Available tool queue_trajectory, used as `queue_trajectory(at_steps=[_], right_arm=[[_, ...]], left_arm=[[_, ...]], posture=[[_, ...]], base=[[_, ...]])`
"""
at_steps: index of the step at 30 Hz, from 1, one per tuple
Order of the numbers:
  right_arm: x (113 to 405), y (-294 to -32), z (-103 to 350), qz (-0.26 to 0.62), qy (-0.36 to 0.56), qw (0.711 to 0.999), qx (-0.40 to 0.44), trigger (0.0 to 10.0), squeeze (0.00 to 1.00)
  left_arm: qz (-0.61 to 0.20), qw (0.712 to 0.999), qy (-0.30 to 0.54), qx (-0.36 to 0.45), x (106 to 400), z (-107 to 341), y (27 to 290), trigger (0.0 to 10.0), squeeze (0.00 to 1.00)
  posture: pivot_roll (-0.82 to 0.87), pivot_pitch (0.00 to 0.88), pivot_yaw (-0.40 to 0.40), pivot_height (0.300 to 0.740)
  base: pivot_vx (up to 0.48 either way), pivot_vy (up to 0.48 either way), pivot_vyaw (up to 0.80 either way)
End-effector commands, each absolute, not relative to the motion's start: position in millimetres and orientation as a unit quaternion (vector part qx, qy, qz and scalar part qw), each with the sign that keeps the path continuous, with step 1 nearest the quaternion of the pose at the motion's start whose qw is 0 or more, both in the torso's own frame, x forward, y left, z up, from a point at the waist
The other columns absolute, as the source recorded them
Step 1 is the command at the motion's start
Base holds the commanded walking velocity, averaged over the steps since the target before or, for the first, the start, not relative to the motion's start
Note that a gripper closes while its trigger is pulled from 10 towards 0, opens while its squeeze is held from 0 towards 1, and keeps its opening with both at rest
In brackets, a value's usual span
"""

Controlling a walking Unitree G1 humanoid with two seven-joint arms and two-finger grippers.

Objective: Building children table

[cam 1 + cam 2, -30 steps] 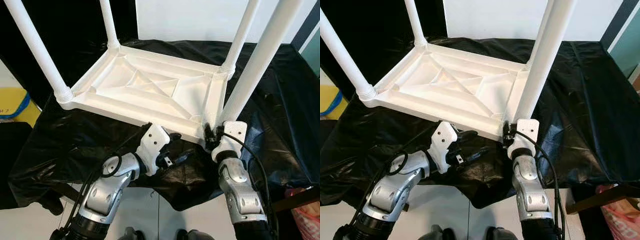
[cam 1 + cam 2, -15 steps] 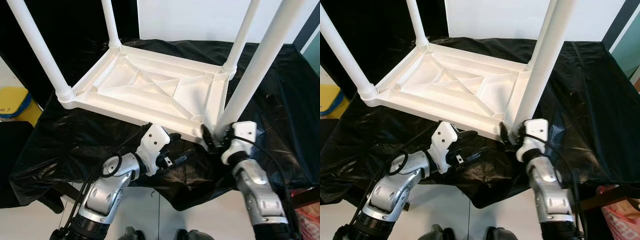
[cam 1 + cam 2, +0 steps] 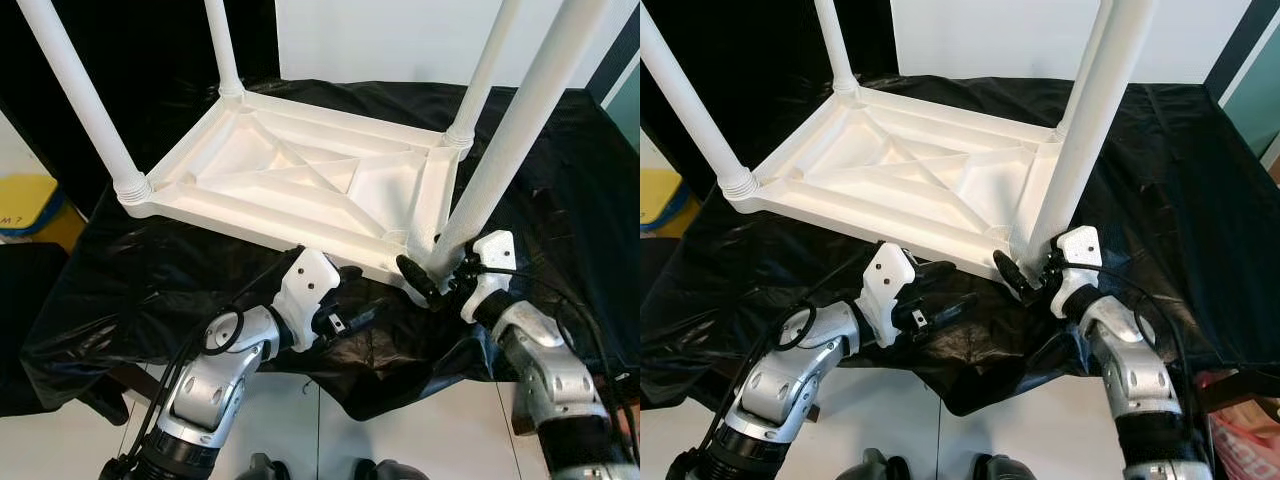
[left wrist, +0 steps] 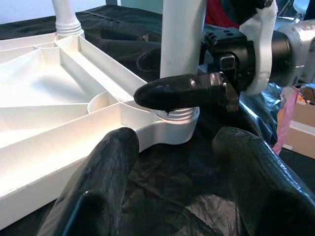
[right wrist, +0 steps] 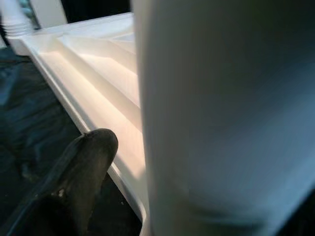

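Observation:
A white plastic children's table (image 3: 300, 170) lies upside down on a black sheet, its legs pointing up. My right gripper (image 3: 432, 275) is open around the base of the near right leg (image 3: 510, 140), just above its threaded collar; one black finger (image 4: 182, 93) crosses the front of the leg (image 4: 182, 44). In the right wrist view the leg (image 5: 221, 113) stands beside one finger (image 5: 78, 172). My left gripper (image 3: 355, 295) is open just below the table's near edge, with nothing between its fingers (image 4: 98, 182).
The black plastic sheet (image 3: 560, 180) covers the work surface and hangs over its front edge. A yellow and blue object (image 3: 30, 205) lies on the floor at the left. A pink bag (image 3: 1240, 410) and a cardboard box (image 4: 300, 132) are at the right.
My right forearm has swung out to the right and its wrist has turned around the leg base, while the fingers stay at the leg. The left arm has not moved.

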State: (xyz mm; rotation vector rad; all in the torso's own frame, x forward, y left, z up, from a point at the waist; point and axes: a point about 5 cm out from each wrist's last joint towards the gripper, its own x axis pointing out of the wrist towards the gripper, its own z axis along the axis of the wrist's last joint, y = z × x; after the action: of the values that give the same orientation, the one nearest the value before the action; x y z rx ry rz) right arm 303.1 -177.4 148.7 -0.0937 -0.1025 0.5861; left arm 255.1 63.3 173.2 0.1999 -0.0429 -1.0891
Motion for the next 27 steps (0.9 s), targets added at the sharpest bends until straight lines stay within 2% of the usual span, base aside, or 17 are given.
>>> queue_trajectory(at_steps=[1,3,4,6,7,16,17,18,22,27], right_arm=[[302.5,-176.5,143.4,0.302,-0.041,0.951,-0.051,10.0,0.00],[304.1,-176.8,141.3,0.312,-0.035,0.948,-0.054,10.0,0.00],[304.4,-177.9,139.8,0.312,-0.033,0.948,-0.056,1.0,0.00],[304.5,-178.6,138.8,0.311,-0.032,0.948,-0.056,1.0,0.00],[304.7,-180.0,137.2,0.312,-0.030,0.948,-0.057,0.0,0.00],[303.9,-184.4,130.7,0.317,-0.021,0.946,-0.061,0.0,0.00],[304.2,-185.3,130.3,0.312,-0.019,0.948,-0.061,5.8,0.00],[304.8,-186.9,129.6,0.303,-0.018,0.951,-0.064,10.0,0.00],[305.0,-187.4,129.4,0.300,-0.019,0.952,-0.065,10.0,0.00],[306.3,-187.0,133.9,0.240,-0.027,0.969,-0.050,10.0,0.00]], left_arm=[[-0.499,0.861,-0.021,0.097,255.8,173.7,62.3,10.0,0.00],[-0.498,0.862,-0.022,0.098,256.2,174.4,62.9,10.0,0.00],[-0.496,0.862,-0.022,0.098,256.3,174.6,63.6,10.0,0.00],[-0.495,0.863,-0.022,0.098,256.3,174.7,64.1,10.0,0.00],[-0.494,0.864,-0.022,0.098,256.3,174.8,64.5,10.0,0.00],[-0.493,0.864,-0.021,0.099,255.1,174.6,66.0,10.0,0.00],[-0.493,0.864,-0.021,0.100,255.3,174.7,66.0,10.0,0.00],[-0.494,0.864,-0.021,0.100,255.4,174.8,65.9,10.0,0.00],[-0.494,0.864,-0.021,0.099,255.4,174.9,65.9,10.0,0.00],[-0.496,0.863,-0.020,0.098,255.0,174.4,65.0,10.0,0.00]], posture=[[-0.04,0.117,-0.029,0.740],[-0.04,0.117,-0.030,0.740],[-0.03,0.118,-0.032,0.740],[-0.03,0.118,-0.032,0.740],[-0.03,0.118,-0.033,0.740],[-0.03,0.121,-0.028,0.740],[-0.03,0.121,-0.028,0.740],[-0.03,0.122,-0.027,0.740],[-0.03,0.122,-0.027,0.740],[-0.03,0.127,-0.028,0.740]], base=[[0.000,0.000,0.00],[0.000,0.000,0.00],[0.000,0.000,0.00],[0.000,0.000,0.00],[0.000,0.000,0.00],[0.000,0.000,0.00],[0.000,0.000,0.00],[0.000,0.000,0.00],[0.000,0.000,0.00],[0.000,0.000,0.00]])
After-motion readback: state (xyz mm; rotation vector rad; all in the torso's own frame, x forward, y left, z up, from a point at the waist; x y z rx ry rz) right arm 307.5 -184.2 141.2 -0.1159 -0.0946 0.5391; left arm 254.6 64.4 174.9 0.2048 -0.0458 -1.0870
